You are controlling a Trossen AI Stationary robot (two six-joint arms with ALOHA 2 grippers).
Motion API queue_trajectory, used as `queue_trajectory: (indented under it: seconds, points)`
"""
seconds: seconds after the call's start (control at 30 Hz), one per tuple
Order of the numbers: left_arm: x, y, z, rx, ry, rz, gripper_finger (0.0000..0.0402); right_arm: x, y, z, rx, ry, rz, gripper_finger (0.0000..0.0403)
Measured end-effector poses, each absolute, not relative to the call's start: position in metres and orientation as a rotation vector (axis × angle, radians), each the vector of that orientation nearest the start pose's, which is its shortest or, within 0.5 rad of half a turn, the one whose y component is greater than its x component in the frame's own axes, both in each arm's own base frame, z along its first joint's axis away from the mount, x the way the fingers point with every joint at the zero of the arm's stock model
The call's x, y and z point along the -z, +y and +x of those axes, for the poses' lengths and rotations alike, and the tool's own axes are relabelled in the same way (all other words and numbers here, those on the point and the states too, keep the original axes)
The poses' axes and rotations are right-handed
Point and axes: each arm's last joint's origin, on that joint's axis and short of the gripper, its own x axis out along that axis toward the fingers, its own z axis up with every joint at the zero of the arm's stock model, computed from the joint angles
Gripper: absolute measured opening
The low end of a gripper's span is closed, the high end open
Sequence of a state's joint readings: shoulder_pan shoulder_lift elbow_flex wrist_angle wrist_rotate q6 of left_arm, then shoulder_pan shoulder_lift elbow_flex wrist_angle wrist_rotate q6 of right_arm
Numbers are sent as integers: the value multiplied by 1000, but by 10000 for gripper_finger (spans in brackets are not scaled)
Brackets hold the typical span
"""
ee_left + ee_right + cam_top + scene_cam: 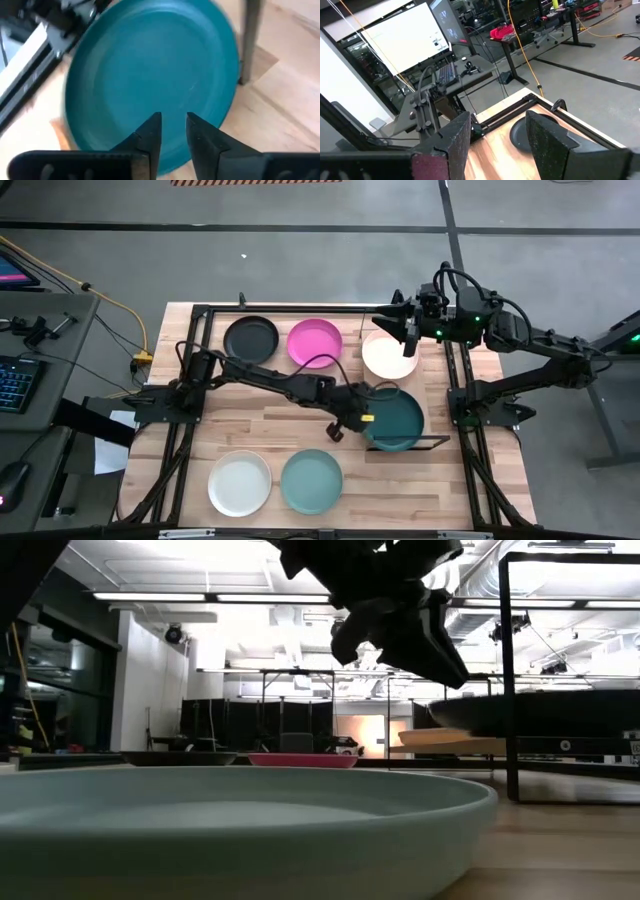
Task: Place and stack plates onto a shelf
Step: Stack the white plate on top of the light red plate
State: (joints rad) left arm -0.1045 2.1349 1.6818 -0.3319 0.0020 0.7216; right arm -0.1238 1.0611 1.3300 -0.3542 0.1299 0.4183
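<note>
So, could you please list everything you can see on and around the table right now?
Black plate: one, table's far edge.
Pink plate: one, beside the black.
Peach plate: one, far right, under the right gripper.
Green plate: one, on the shelf.
White plate: one, near edge.
Teal plate: one, beside the white.
Keyboard: one, side desk at left.
Left gripper: at the green plate's rim, slightly open.
Right gripper: open, above the peach plate.

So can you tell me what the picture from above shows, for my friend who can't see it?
The left gripper reaches across a wooden table to the edge of a dark green plate. Black, pink, peach, white and teal plates lie around. The right gripper hangs above the peach plate.
</note>
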Motion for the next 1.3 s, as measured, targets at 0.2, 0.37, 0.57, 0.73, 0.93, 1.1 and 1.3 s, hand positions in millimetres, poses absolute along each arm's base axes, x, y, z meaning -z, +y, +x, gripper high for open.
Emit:
queue_trajectory:
  seconds: [0.2, 0.37, 0.57, 0.73, 0.93, 1.1, 1.3]
  points:
    - [-235, -29, 461, 303, 866, 637, 105, -449, -29, 205, 267, 33, 403, 172]
    - [-264, 5, 431, 185, 1031, 417, 108, -448, -29, 205, 268, 42, 389, 172]
    - [-274, 44, 370, 76, 1068, -2, 102, -442, -29, 205, 281, 103, 389, 172]
    - [-279, 39, 306, 21, 800, -184, 88, -430, -30, 203, 335, 218, 437, 172]
    - [-303, 25, 228, -4, 248, -330, 79, -409, -30, 211, 370, 334, 453, 172]
    - [-312, 22, 175, -60, -81, -305, 78, -384, -32, 221, 380, 384, 454, 172]
    - [-320, 21, 140, -151, -225, -294, 78, -372, -32, 227, 364, 358, 477, 172]
